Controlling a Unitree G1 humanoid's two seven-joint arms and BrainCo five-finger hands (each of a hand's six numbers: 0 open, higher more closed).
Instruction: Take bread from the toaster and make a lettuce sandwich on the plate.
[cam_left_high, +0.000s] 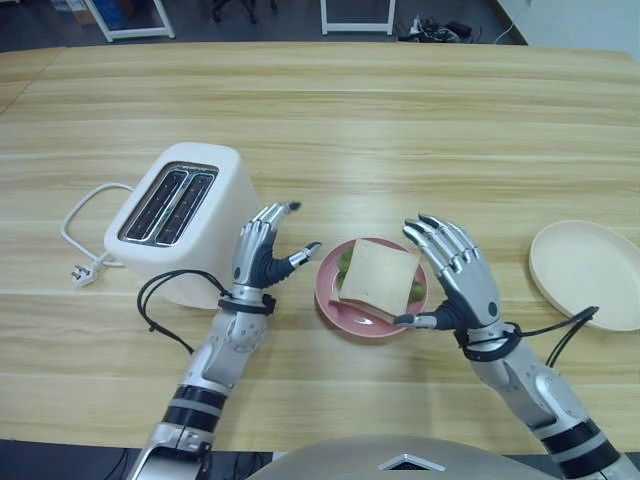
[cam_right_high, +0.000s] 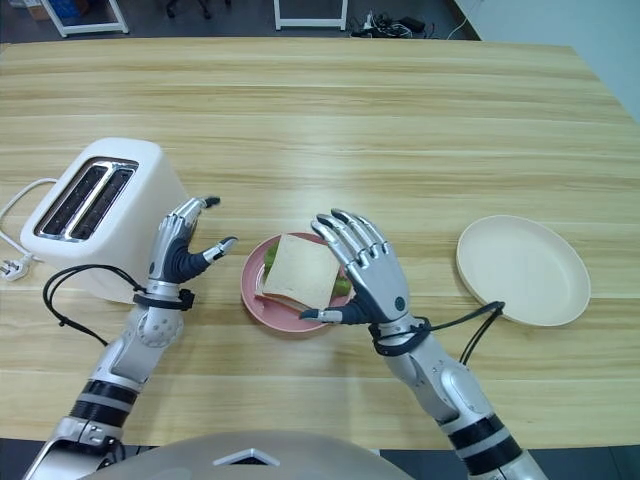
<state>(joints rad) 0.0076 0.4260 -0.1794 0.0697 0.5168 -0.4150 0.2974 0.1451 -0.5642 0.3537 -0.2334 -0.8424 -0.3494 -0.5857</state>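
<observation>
You are looking at the sandwich (cam_left_high: 378, 275) sitting on the pink plate (cam_left_high: 345, 318) at the near middle of the table (cam_left_high: 400, 130), with lettuce (cam_left_high: 345, 263) peeking out from under its top slice. Your left hand (cam_left_high: 262, 255) is hovering released, fingers spread, between the white toaster (cam_left_high: 185, 225) and the plate. Your right hand (cam_left_high: 460, 280) is hanging unclenched just right of the plate, grasping nothing. A cream plate (cam_left_high: 590, 272) is lying further right.

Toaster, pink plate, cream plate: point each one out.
toaster (cam_left_high: 230, 195), left eye view, white side wall
pink plate (cam_left_high: 336, 309), left eye view, bare lower-left rim
cream plate (cam_right_high: 523, 270), right eye view, bare middle
</observation>
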